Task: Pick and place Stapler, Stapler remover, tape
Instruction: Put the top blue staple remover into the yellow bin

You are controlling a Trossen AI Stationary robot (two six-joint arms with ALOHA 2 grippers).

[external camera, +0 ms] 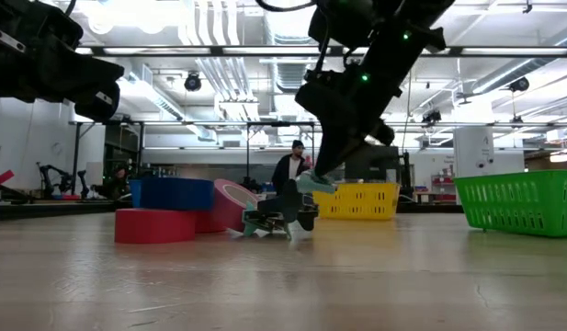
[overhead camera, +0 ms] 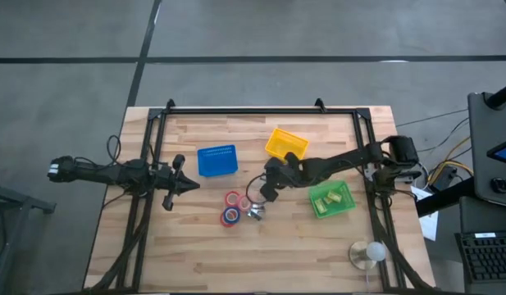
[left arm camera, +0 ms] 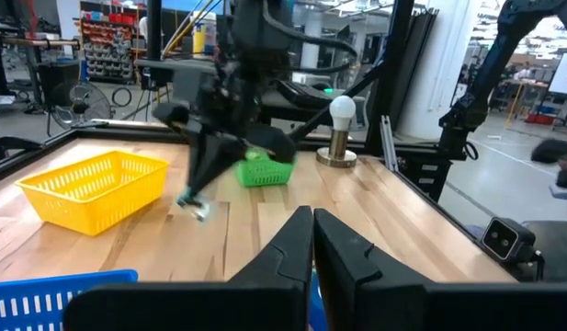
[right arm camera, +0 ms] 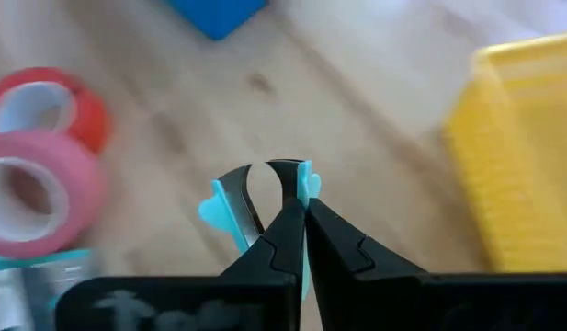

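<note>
My right gripper [overhead camera: 264, 195] is shut on a light-blue staple remover [right arm camera: 251, 198] with metal claws, just right of the tape rolls. A red roll [right arm camera: 44, 101] and a pink roll [right arm camera: 35, 193] lie beside it; a blue roll [overhead camera: 230, 216] lies flat on another red roll nearer the front. The silvery stapler [overhead camera: 255, 211] lies on the table below the gripper and also shows in the low view [external camera: 278, 221]. My left gripper [overhead camera: 189, 185] is shut and empty, left of the rolls and clear of them. My right gripper pinches one blue wing of the staple remover [right arm camera: 306, 184] between its two fingertips. The other wing and the metal claws [right arm camera: 230, 193] stick out free beyond the tips. The fingers slant down from the table's right. The remover [external camera: 315, 182] hangs clear above the table.
A blue basket [overhead camera: 217, 160] stands behind the rolls, a yellow basket [overhead camera: 286, 143] at the far middle and a green basket [overhead camera: 330, 199] at the right. A white bulb on a round base [overhead camera: 369, 252] stands at the front right. A person [external camera: 290, 170] shows in the room behind.
</note>
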